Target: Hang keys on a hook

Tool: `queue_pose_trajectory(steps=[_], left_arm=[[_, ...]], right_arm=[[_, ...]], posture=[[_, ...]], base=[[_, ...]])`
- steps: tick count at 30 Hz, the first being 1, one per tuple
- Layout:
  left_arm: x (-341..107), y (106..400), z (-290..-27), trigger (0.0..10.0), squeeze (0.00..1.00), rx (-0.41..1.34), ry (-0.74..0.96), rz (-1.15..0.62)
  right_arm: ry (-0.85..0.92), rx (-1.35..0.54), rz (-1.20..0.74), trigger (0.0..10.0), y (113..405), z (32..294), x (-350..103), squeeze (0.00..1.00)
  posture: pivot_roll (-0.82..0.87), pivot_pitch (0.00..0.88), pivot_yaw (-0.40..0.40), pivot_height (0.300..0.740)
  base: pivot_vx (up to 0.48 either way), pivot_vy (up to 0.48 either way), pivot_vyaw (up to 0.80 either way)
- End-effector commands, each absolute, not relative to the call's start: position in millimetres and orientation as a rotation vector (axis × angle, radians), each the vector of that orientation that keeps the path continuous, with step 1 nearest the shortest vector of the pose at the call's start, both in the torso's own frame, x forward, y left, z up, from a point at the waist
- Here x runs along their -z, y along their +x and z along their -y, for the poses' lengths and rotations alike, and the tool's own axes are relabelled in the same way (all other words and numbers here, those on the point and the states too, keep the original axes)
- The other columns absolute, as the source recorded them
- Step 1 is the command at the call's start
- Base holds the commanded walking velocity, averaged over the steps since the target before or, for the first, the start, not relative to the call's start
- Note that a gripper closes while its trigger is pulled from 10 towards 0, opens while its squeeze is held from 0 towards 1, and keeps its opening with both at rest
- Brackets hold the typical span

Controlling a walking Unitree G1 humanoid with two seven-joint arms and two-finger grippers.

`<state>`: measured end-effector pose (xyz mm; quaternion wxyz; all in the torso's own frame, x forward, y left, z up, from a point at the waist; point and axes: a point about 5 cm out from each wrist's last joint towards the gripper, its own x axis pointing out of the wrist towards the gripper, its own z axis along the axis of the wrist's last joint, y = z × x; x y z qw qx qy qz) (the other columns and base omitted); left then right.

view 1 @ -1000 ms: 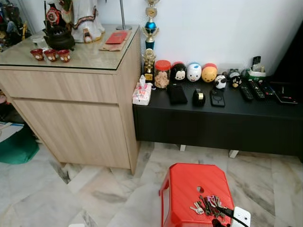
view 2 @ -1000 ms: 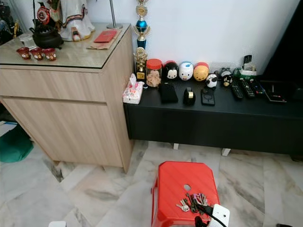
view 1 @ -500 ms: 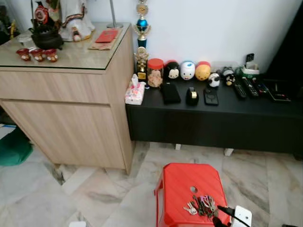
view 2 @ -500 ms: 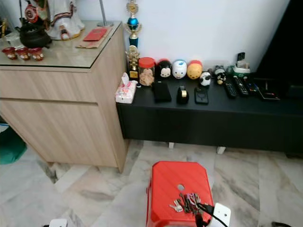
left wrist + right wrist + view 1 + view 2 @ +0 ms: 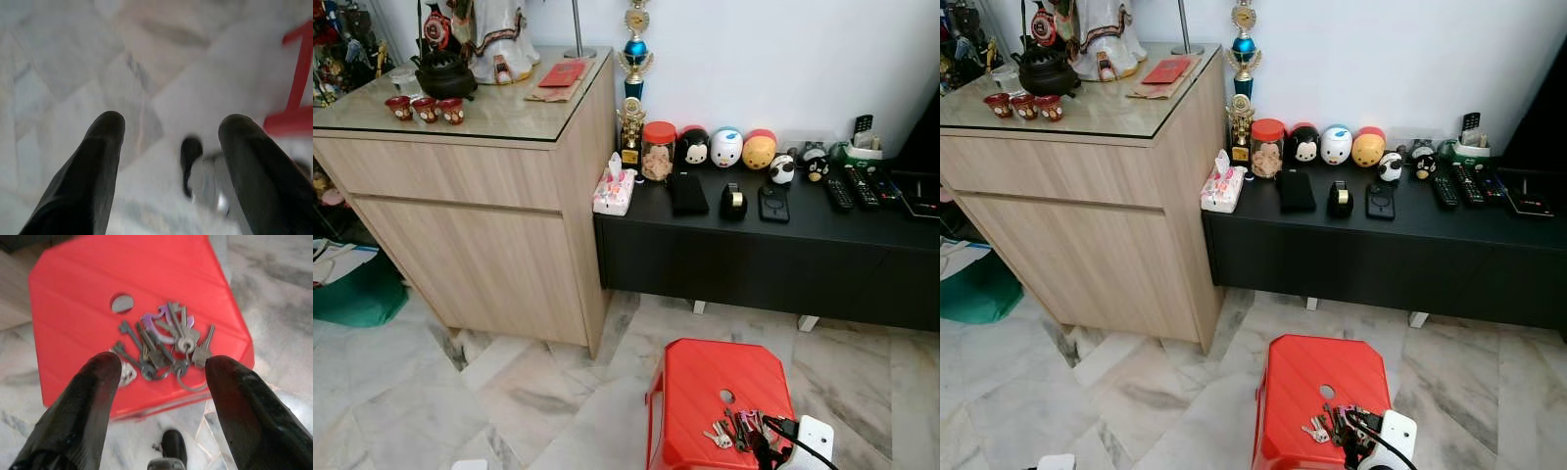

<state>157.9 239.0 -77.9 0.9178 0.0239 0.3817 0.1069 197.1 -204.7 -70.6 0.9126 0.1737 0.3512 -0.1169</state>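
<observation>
A bunch of keys (image 5: 164, 340) with a purple tag lies on the top of a red plastic stool (image 5: 700, 387), near its round hole. In the left eye view the keys (image 5: 736, 431) sit at the stool's near right corner. My right gripper (image 5: 162, 363) hovers just above and before them, open, with one black finger on each side of the bunch and nothing held. Its white wrist (image 5: 813, 443) shows at the bottom edge. My left gripper (image 5: 172, 122) hangs open over the marble floor beside the stool's leg.
A light wood cabinet (image 5: 470, 225) with a glass top and ornaments stands at the left. A low black bench (image 5: 773, 250) along the white wall carries jars, toys and remotes. A green bag (image 5: 357, 299) lies on the marble floor (image 5: 509, 401).
The head camera moved only slightly, so the whole scene barely shifted. The keys stay on the stool, with the right gripper still close by them.
</observation>
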Motion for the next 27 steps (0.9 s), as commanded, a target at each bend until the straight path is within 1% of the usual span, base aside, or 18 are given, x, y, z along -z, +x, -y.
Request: queue_pose_trajectory(steps=[1, 6, 7, 9, 10, 11, 12, 14, 15, 17, 19, 20, 23, 24, 27], left_arm=[[31, 227, -251, 10.0, 0.0, -0.214, 0.072, -0.5], [-3, 251, -257, 10.0, 0.0, -0.214, 0.072, -0.273], [-13, 255, -256, 10.0, 0.0, -0.206, 0.073, -0.203], [-22, 257, -255, 10.0, 0.0, -0.193, 0.081, -0.15], [-32, 258, -251, 10.0, 0.0, -0.162, 0.095, -0.08], [-32, 258, -251, 10.0, 0.0, -0.162, 0.095, -0.08], [-41, 257, -248, 10.0, 0.0, -0.133, 0.106, -0.032], [-45, 255, -246, 10.0, 0.0, -0.121, 0.112, -0.013], [-52, 248, -245, 10.0, 0.0, -0.103, 0.118, 0.016], [-55, 244, -244, 10.0, 0.0, -0.09, 0.126, 0.026], [-65, 231, -250, 10.0, 0.0, -0.086, 0.147, 0.048], [-69, 230, -251, 10.0, 0.0, -0.08, 0.152, 0.059], [-77, 233, -248, 10.0, 0.0, -0.053, 0.166, 0.079], [-82, 236, -248, 10.0, 0.0, -0.044, 0.206, 0.092], [-90, 239, -255, 10.0, 0.0, -0.054, 0.238, 0.103]], right_arm=[[0.304, 0.179, -0.486, 10.0, 260, 197, 27, 0.0], [0.243, 0.116, -0.333, 10.0, 275, 196, 6, 0.0], [0.233, 0.09, -0.277, 10.0, 279, 196, -2, 0.0], [0.222, 0.075, -0.235, 10.0, 282, 197, -8, 0.0], [0.195, 0.042, -0.171, 10.0, 286, 198, -19, 0.0], [0.195, 0.042, -0.171, 10.0, 286, 198, -19, 0.0], [0.156, 0.013, -0.119, 10.0, 288, 197, -28, 0.0], [0.13, 0.0, -0.098, 10.0, 289, 197, -33, 0.0], [0.082, -0.048, -0.043, 10.0, 290, 193, -44, 0.0], [0.069, -0.069, -0.02, 10.0, 289, 190, -50, 0.0], [0.053, -0.088, 0.052, 10.0, 283, 188, -68, 0.0], [0.049, -0.085, 0.059, 10.0, 281, 188, -70, 0.0], [0.053, -0.067, 0.031, 10.0, 278, 188, -64, 0.0], [0.074, -0.015, 0.022, 10.0, 276, 192, -62, 0.0], [0.082, 0.001, 0.018, 10.0, 273, 191, -63, 0.0]], posture=[[0.03, 0.0, -0.03, 0.74], [0.02, 0.0, -0.031, 0.74], [0.02, 0.0, -0.036, 0.74], [0.02, 0.0, -0.037, 0.74], [0.02, 0.0, -0.042, 0.74], [0.02, 0.0, -0.042, 0.74], [0.02, 0.0, -0.043, 0.74], [0.02, 0.0, -0.043, 0.74], [0.01, 0.0, -0.046, 0.74], [0.0, 0.0, -0.053, 0.74], [-0.01, 0.0, -0.059, 0.74], [-0.01, 0.0, -0.059, 0.74], [-0.01, 0.0, -0.069, 0.74], [0.0, 0.0, -0.071, 0.74], [-0.01, 0.0, -0.071, 0.74]], base=[[0.0, 0.0, 0.0], [0.0, 0.0, 0.0], [0.0, 0.0, 0.0], [0.0, 0.0, 0.0], [0.0, 0.0, 0.0], [0.0, 0.0, 0.0], [0.0, 0.0, 0.0], [0.0, 0.0, 0.0], [0.0, 0.0, 0.0], [0.0, 0.0, 0.0], [0.0, 0.0, 0.0], [0.0, 0.0, 0.0], [0.0, 0.0, 0.0], [0.0, 0.0, 0.0], [0.0, 0.0, 0.0]])
